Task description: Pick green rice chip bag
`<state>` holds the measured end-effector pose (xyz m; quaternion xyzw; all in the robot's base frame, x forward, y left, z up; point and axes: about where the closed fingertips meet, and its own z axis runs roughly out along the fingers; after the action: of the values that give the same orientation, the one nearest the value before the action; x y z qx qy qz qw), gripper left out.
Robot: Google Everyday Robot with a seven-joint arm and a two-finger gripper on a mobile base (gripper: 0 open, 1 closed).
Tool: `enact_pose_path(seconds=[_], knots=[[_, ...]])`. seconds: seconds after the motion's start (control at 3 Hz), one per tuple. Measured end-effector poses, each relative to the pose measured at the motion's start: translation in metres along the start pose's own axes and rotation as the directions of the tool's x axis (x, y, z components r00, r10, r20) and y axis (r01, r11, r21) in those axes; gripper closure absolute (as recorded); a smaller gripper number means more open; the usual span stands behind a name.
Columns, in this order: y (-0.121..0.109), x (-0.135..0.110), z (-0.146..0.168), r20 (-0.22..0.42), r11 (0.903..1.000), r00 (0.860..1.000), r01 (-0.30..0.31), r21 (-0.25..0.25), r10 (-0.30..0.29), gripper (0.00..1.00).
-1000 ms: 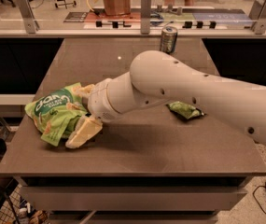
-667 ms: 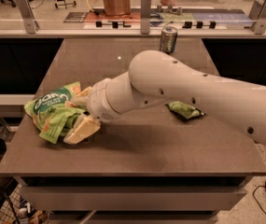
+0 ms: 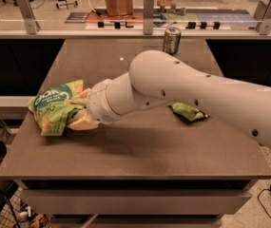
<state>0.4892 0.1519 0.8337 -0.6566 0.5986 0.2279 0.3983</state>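
Note:
The green rice chip bag (image 3: pixel 52 109) is bright light green with white letters and lies crumpled near the left edge of the brown table (image 3: pixel 140 151). My gripper (image 3: pixel 76 111) reaches it from the right. Its two cream fingers (image 3: pixel 81 123) stand above and below the bag's right end and pinch it. The bag rests on the table. My white arm (image 3: pixel 182 89) crosses the table from the right.
A smaller olive-green bag (image 3: pixel 187 112) lies to the right of the middle, partly behind the arm. A can (image 3: pixel 171 40) stands at the far edge. Beyond it are a glass rail and a counter with a brown bag (image 3: pixel 119 1).
The two fingers have drawn together on the bag's right end. The bag has crumpled and its near edge has drawn back, away from the camera.

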Motion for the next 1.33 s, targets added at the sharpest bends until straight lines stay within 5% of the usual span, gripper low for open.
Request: enact_pose_path(seconds=[0.33,0.67,1.33], knots=[[0.001,-0.002,0.0,0.0,1.0,1.0,0.004,0.0,-0.004,1.0],[0.001,-0.002,0.0,0.0,1.0,1.0,0.004,0.0,-0.004,1.0],[-0.026,-0.046,-0.02,0.091,0.9924,0.989,0.12,-0.027,-0.117,1.0]])
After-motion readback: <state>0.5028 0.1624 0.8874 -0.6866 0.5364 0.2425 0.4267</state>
